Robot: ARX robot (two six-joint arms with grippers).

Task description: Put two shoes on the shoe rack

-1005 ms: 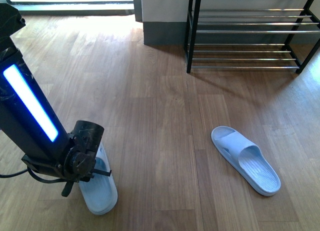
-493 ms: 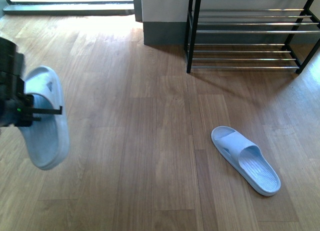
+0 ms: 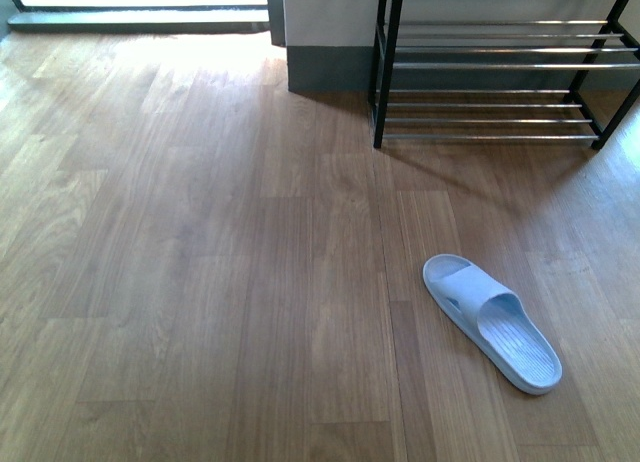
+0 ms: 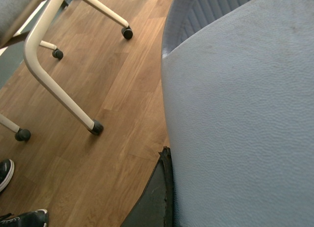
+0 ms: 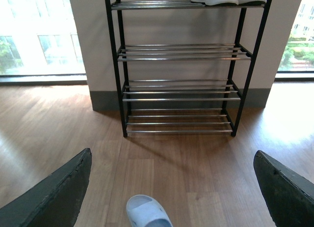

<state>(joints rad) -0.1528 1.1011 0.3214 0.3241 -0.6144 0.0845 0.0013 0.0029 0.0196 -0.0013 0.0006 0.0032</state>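
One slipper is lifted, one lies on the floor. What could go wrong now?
The held slipper fills about half the left wrist view, so that camera cannot guide placing it on the shoe rack.
The rack's shelves are thin rods with gaps; a slipper may tilt or slip through.
Some chair legs show in the left wrist view; a swing could hit them.

Setting: indoor room with the look of a home entryway and some office traces.
Wood-plank floor (image 3: 200, 232) throughout. Ahead of the right gripper (image 5: 171, 153), a black shoe rack (image 5: 179, 89) with chrome rods stands against a white wall pier (image 5: 181, 25), flanked by floor-level windows (image 5: 34, 45) showing greenery and buildings. A pale-blue slide sandal (image 3: 492, 320) lies on the floor between that gripper and the rack. Left wrist view shows cream chair legs (image 4: 54, 84) on castors (image 4: 96, 127).
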